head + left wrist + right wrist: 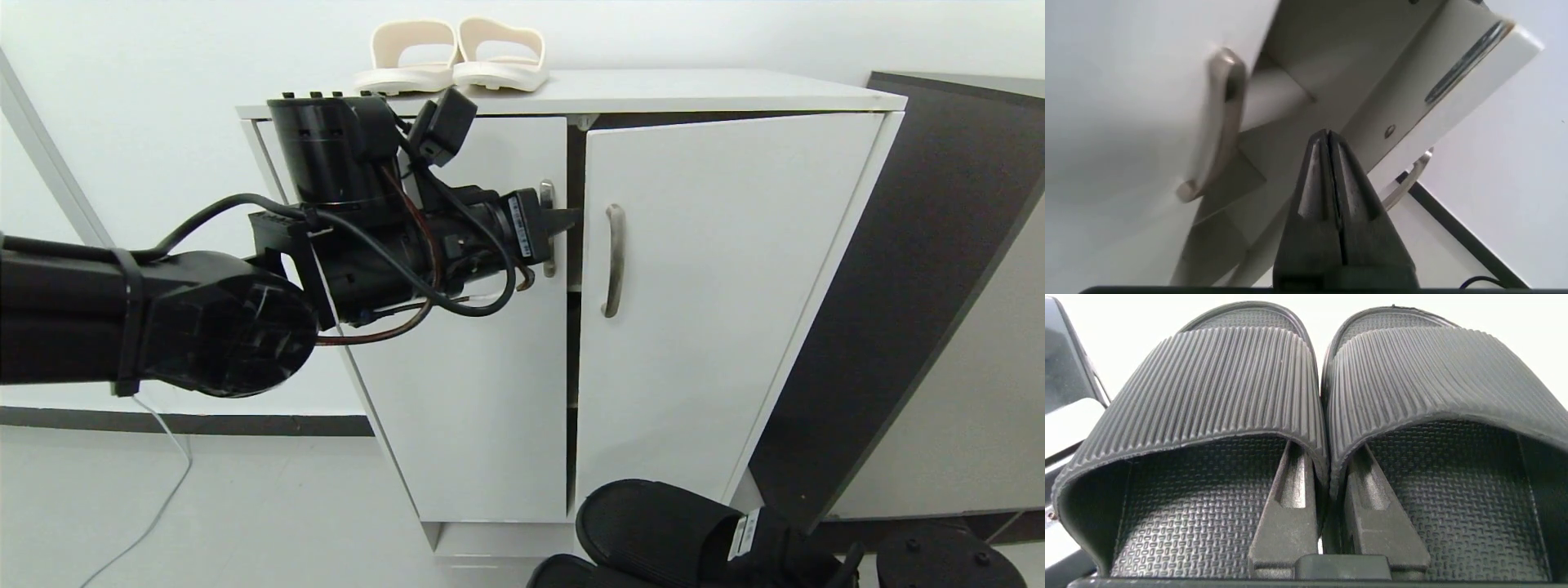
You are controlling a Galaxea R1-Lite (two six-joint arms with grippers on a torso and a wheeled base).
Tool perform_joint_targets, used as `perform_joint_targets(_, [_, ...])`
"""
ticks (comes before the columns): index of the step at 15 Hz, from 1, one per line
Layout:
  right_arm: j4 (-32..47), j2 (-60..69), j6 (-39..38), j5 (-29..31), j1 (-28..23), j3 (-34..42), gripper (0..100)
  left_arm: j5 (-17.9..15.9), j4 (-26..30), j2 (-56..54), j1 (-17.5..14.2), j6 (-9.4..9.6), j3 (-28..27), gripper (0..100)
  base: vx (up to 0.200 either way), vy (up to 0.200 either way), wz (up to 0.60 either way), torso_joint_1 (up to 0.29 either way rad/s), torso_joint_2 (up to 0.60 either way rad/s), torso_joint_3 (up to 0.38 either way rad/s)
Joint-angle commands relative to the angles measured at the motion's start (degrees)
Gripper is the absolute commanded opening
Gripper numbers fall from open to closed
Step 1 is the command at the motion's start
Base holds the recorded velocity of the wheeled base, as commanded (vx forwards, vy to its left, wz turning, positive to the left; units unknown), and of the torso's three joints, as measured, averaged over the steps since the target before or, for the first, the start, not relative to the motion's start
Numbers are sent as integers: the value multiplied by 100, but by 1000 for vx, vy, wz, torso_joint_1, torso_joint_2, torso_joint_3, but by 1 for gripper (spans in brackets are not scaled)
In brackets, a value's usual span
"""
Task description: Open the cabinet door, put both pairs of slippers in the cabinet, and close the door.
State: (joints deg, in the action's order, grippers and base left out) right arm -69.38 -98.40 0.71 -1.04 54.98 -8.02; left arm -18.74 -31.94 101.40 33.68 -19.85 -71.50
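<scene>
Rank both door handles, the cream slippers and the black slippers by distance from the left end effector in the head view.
1. Left door handle, right beside the left end effector.
2. Right door handle, just across the gap.
3. Cream slippers, atop the cabinet.
4. Black slippers, low in front.

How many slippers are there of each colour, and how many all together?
Cream slippers: 2, on top of the cabinet
Black slippers: 2, side by side
Total: 4 slippers
</scene>
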Motion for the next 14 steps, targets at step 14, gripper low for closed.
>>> perform_joint_targets(14, [-32, -56, -62, -19, 690, 257, 0, 362, 91, -244, 1650, 33, 303, 0, -129, 0, 0, 2, 1, 2])
